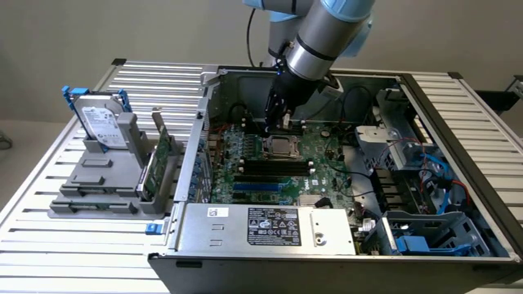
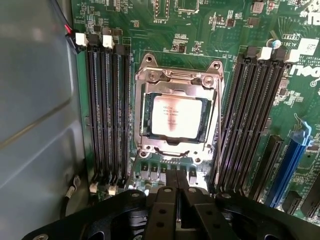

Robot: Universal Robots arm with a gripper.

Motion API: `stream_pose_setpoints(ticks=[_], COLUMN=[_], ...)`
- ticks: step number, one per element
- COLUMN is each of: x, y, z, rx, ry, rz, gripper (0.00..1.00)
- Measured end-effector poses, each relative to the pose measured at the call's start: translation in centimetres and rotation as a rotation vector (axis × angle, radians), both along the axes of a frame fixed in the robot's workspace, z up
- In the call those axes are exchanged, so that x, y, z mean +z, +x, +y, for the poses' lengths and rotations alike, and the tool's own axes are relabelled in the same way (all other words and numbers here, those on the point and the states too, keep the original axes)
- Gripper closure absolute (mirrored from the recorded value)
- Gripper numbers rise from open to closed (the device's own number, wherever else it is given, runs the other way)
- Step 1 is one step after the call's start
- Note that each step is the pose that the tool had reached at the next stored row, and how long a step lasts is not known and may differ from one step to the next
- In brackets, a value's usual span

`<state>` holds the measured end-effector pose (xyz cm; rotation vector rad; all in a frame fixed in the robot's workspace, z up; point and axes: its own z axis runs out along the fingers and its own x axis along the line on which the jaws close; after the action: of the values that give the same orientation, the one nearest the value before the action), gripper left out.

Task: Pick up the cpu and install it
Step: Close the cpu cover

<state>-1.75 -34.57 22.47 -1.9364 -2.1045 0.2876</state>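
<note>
Pincer (image 2: 176,197): fingers together, nothing between them, pointed down at the board (image 2: 200,25) just beside the socket (image 2: 175,80). It looks clear of the metal, not touching. The cpu (image 2: 177,116) lies flat and square inside the socket's frame, silvery top up, edges lined up with the opening. By that I judge it seated, which would explain an empty, closed pincer so near it. The frame rings the chip on all sides, and a thin lever runs along one side of it. Whether the lever is latched I cannot tell. Black memory slots flank the socket in two banks, one (image 2: 105,110) by the grey case wall (image 2: 35,100), the other (image 2: 255,110) toward the blue slots (image 2: 292,160); all look unfilled. In the exterior view the arm reaches down at a slant into the open case (image 1: 457,122), which lies on its side so the board faces up. The power supply (image 1: 270,229) sits at the case's near edge. Well apart, at the exterior view's left, a hard drive (image 1: 102,125) stands upright in a grey holder (image 1: 98,184) on the slatted surface (image 1: 49,245), parked for easy reach.
</note>
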Motion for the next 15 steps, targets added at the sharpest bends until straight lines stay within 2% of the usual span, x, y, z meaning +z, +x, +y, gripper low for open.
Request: stream_pose_setpoints(ticks=[2,3,4,5,7,11,12,15], x=[-0.59,-1.31,-1.72,-1.96,-1.97,-2.03,-2.07,-2.29], y=[-0.1,-0.1,-0.1,-0.1,-0.1,-0.1,-0.1,-0.1], z=[0.00,0.00,0.00,0.00,0.00,0.00,0.00,0.00], rx=[0.000,-0.001,-0.001,-0.002,-0.002,-0.003,-0.003,-0.005], ry=[0.0021,0.0099,0.0373,0.0496,0.0495,0.0497,0.0495,0.0473], rz=[-0.0031,-0.0048,-0.0048,-0.0055,-0.0089,-0.0258,-0.0283,-0.0304], gripper=[0.89,0.89,0.89,0.89,0.89,0.89,0.89,0.89])
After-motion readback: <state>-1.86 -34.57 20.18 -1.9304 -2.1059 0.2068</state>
